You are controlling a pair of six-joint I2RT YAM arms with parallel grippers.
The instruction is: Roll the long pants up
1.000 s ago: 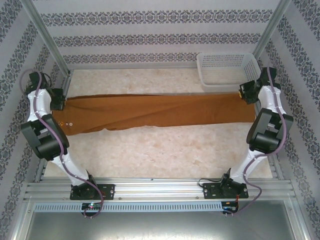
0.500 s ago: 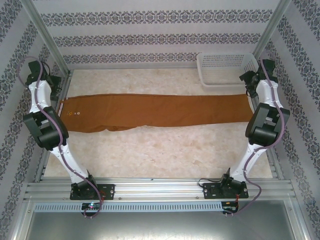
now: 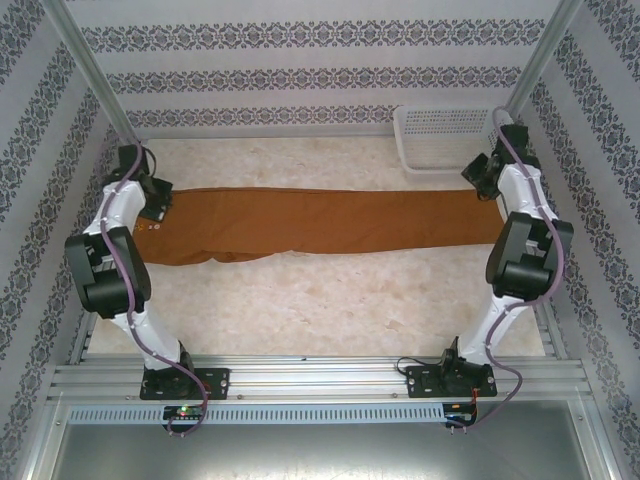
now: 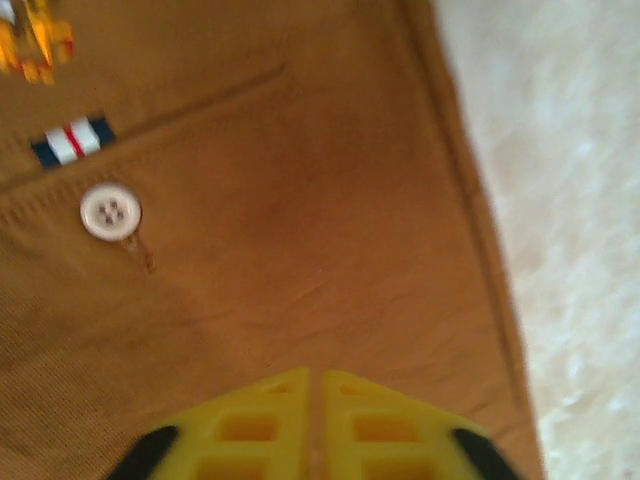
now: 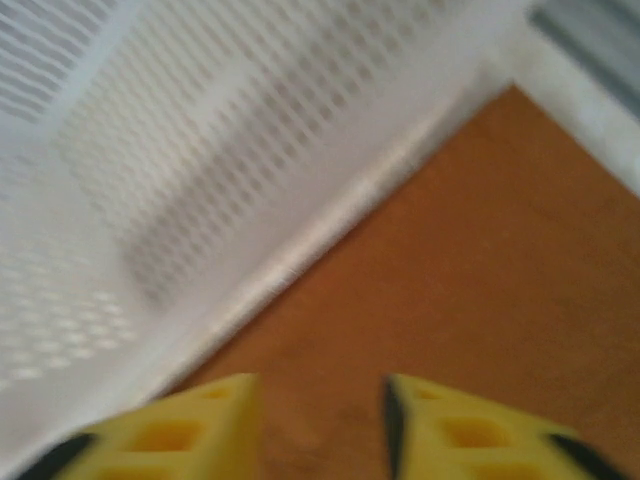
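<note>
The pale marbled desk [image 3: 330, 300] is spanned almost from side to side by the long pants [image 3: 320, 222]. The pants are laid out flat and unrolled. Their waist end is placed under the left gripper [image 3: 158, 200] and their leg ends under the right gripper [image 3: 482, 180]. The two legs are stacked one on the other, and a short strip of the lower leg is exposed along the near edge, close to the left gripper.

A white perforated basket [image 3: 445, 170] is positioned just beyond the right gripper, at the far right corner of the desk. In the right wrist view, its wall [image 5: 250, 200] is seen meeting the rust-brown cloth [image 5: 470, 280] directly ahead of the fingers.

The right gripper [image 5: 320, 385] is held with its yellow fingers apart, and bare cloth is visible in the gap. The left gripper [image 4: 313, 375] is held with its fingers pressed together above the cloth [image 4: 330, 220]; no fold is seen between them.

Ahead and to the left of the left gripper, a pale four-hole button [image 4: 110, 212] is located beside a stitched seam. A small blue, white and red striped tag [image 4: 72, 140] is fixed just beyond the button.
</note>
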